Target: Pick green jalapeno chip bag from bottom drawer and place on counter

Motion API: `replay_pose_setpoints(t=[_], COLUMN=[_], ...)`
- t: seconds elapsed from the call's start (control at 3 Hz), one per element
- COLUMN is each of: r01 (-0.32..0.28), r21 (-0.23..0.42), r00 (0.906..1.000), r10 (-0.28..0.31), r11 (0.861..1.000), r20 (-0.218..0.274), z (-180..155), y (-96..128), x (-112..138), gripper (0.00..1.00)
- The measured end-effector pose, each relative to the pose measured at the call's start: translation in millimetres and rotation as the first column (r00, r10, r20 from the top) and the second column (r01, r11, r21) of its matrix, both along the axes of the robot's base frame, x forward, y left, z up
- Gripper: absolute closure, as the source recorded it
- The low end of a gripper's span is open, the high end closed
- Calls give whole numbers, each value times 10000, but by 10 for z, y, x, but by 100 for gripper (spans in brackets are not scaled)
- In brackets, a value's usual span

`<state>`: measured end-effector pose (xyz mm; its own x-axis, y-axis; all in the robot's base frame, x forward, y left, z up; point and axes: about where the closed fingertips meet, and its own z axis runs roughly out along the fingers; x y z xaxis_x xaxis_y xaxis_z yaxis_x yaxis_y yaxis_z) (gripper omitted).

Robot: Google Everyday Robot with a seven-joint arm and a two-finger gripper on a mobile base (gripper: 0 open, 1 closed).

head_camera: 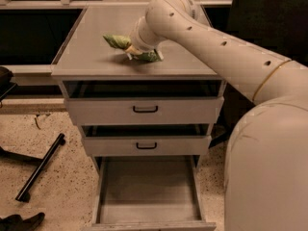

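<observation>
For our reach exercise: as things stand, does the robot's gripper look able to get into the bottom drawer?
Probably yes. The bottom drawer is pulled out past the two drawer fronts above, its tray open overhead. The gripper is up on the counter at the green jalapeno chip bag.

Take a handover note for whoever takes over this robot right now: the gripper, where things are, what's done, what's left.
Gripper: low over the counter, at the bag; grip state not discernible.
Small wrinkly green foil chip bag: under the gripper, at the surface of the broad pale-grey counter.
Long grey metal bottom drawer: pulled open, bag not inside.
Done: bag out of the drawer and up to the counter.
Left: confirm release, withdraw the arm.
</observation>
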<state>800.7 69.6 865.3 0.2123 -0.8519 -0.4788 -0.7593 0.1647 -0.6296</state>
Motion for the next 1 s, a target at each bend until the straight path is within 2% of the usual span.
replay_pose_setpoints(t=[0.67, 1.0], r01=[0, -1], r21=[0, 0], r00=[10000, 10000], r10=[0, 1], r11=[10000, 10000], r20=[0, -1], z=[0, -1], y=[0, 1], x=[0, 0], gripper=[12, 0])
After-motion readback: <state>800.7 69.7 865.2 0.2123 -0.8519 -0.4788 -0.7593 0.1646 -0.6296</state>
